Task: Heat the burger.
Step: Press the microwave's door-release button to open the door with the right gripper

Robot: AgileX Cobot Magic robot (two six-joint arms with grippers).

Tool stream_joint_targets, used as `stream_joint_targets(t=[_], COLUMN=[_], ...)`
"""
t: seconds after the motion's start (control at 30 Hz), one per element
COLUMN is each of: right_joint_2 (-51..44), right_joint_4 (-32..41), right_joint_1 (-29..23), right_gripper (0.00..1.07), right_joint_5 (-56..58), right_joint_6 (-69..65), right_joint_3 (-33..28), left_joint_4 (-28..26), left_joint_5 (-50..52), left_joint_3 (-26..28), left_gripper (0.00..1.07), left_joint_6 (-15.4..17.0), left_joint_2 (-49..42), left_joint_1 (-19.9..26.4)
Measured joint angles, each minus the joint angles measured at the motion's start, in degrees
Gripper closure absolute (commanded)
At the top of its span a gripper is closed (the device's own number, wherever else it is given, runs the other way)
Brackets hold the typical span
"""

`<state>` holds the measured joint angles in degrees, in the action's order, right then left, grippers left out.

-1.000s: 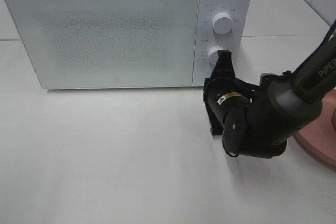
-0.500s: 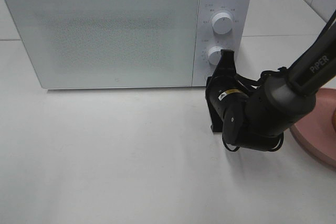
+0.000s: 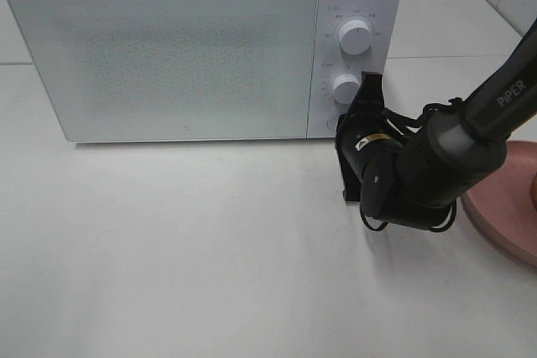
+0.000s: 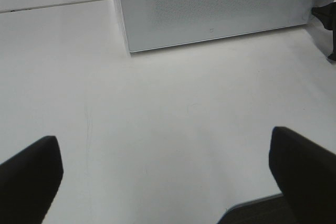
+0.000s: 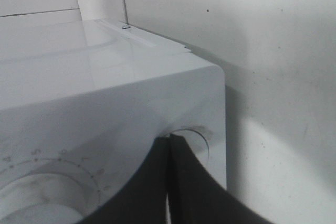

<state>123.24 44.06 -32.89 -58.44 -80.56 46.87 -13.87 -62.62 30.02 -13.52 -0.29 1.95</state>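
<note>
The burger is out of view. The white microwave (image 3: 168,56) stands at the back of the table with its door closed. My right gripper (image 3: 370,83) is shut with nothing between its fingers, its tips at the right side of the lower knob (image 3: 345,88), below the upper knob (image 3: 356,37). In the right wrist view the closed right gripper (image 5: 169,141) points at the control panel beside a dial (image 5: 42,203). My left gripper (image 4: 168,182) is open over bare table in front of the microwave (image 4: 210,3), its dark fingers (image 4: 31,177) wide apart.
A round pink plate (image 3: 503,207) lies at the right edge of the table, partly behind the right arm. The left wrist view catches the right gripper (image 4: 328,19) at the microwave's corner. White tabletop stretches in front of the microwave.
The right gripper has moved up and to the right, from in front of the lower knob to its right side. The left gripper shows no change.
</note>
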Motion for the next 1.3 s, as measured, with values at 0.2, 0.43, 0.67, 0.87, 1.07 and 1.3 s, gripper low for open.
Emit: stream_joint_targets(t=[0.2, 0.43, 0.67, 0.87, 1.07, 1.3], right_joint_2=[0.0, 0.0, 0.2, 1.4, 2.4, 3.0], right_joint_4=[-0.7, -2.1, -2.1, -1.9, -0.7, 1.9], right_joint_1=[0.1, 0.2, 0.2, 0.2, 0.1, 0.1], right_gripper=[1.07, 1.07, 1.07, 1.07, 1.07, 1.07], right_joint_5=[0.5, 1.5, 2.8, 2.9, 1.9, 1.7], right_joint_6=[0.0, -0.1, -0.1, -0.1, -0.1, 1.7], right_joint_3=[0.0, 0.6, 1.5, 2.2, 3.5, 5.0], left_joint_4=[0.0, 0.0, 0.0, 0.0, 0.0, 0.0], left_joint_5=[0.0, 0.0, 0.0, 0.0, 0.0, 0.0], left_joint_3=[0.0, 0.0, 0.0, 0.0, 0.0, 0.0], left_gripper=[0.07, 0.07, 0.07, 0.07, 0.07, 0.07], left_joint_6=[0.0, 0.0, 0.0, 0.0, 0.0, 0.0], left_joint_2=[0.0, 0.0, 0.0, 0.0, 0.0, 0.0], left_joint_1=[0.0, 0.0, 0.0, 0.0, 0.0, 0.0])
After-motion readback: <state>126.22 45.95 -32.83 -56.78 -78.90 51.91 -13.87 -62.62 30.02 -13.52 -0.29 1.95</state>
